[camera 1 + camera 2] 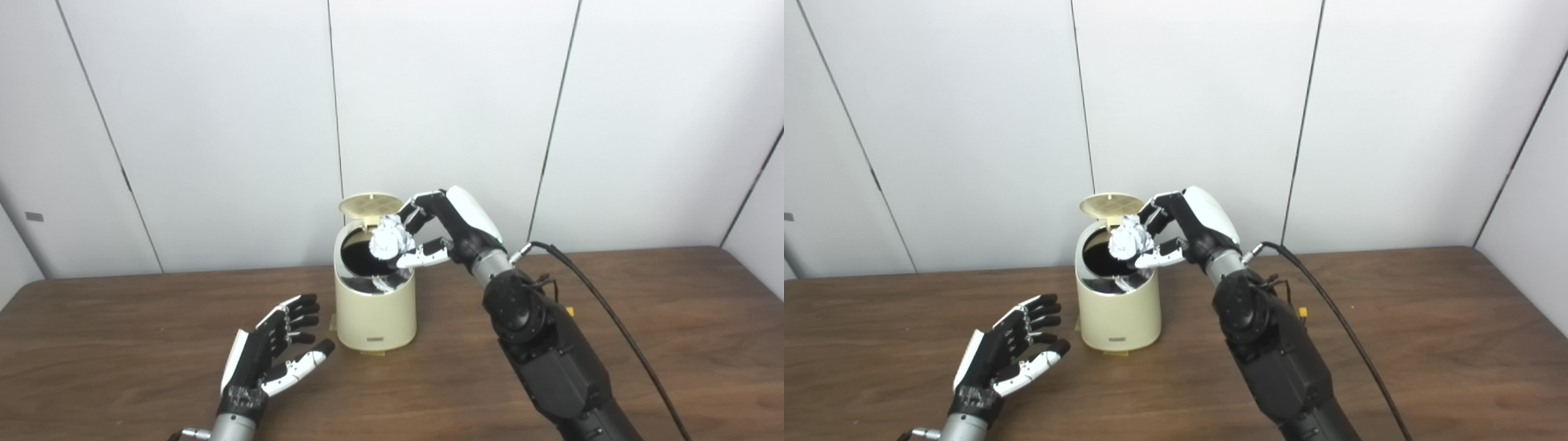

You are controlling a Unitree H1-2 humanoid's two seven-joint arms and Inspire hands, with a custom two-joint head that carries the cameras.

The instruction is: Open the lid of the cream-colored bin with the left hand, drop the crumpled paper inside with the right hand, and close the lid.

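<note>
Brown wood-grain surface [643, 318], white panelled wall behind its far edge. Right arm rises from the near edge, a black cable trailing off its wrist. Cream-colored bin [375, 306] stands upright about mid-width, nearer the far edge than the near one. Lid [370, 205] tipped up at the back, dark opening exposed. Right hand [450, 229] over the bin mouth, fingers [422, 257] and thumb pinching the crumpled paper [390, 240], which sits just above the opening. Left hand [269, 355] just left of the bin, nearer the near edge, palm facing sideways, fingers spread, holding nothing.
</note>
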